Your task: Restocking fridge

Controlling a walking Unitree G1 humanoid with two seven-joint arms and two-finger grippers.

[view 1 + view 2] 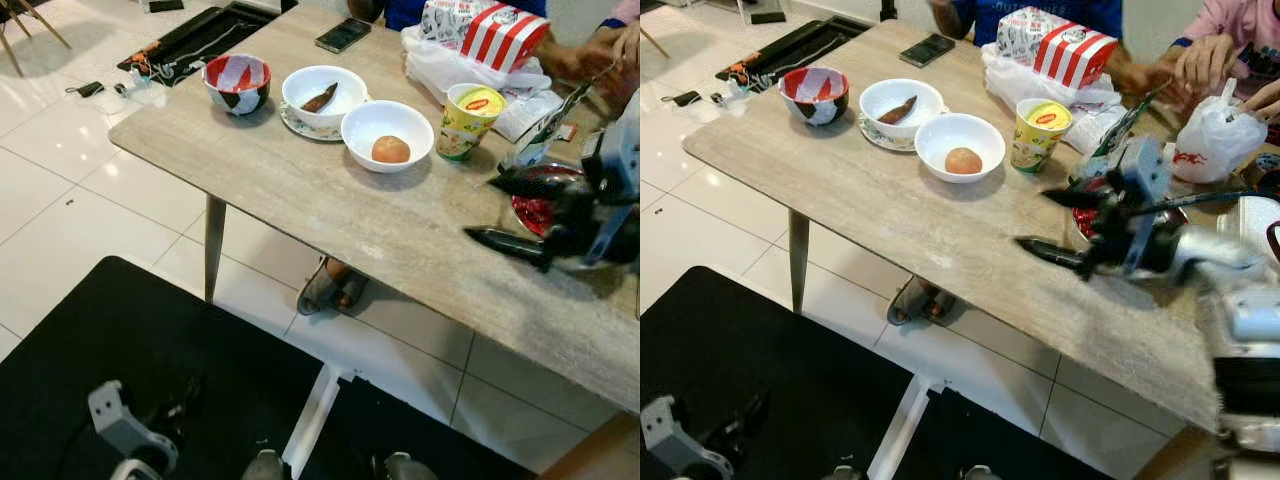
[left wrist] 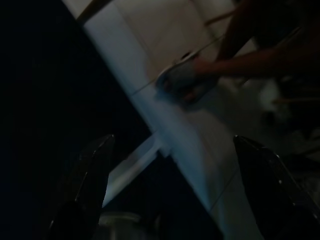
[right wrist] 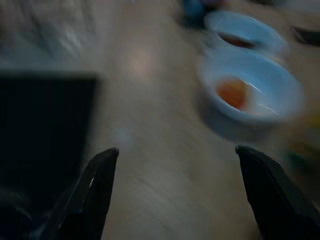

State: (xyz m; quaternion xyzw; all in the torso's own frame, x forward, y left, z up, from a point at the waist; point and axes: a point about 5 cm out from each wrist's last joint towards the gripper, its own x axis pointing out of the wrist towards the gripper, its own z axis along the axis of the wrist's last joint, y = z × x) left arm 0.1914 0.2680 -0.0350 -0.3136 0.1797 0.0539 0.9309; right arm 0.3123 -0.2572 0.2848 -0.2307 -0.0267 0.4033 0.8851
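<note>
right gripper [image 1: 1045,222] jaws spread wide, empty, mid-right of frame over the grey wood-look desk [image 1: 890,215] | target looks like the white round bowl with an orange-brown egg [image 1: 962,160], upper centre | ceramic, slippery, breakable, so grab the rim | left gripper [image 2: 170,190] moving, jaws wide

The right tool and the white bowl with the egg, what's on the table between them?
Nothing: between the open right tool and the white bowl with the egg lies bare table, as the right eye view shows. The yellow cup stands off to the side.

Red-and-white patterned bowl [image 1: 237,82], white bowls [image 1: 387,134], yellow-green cup [image 1: 467,121], red-striped carton [image 1: 483,32].
</note>
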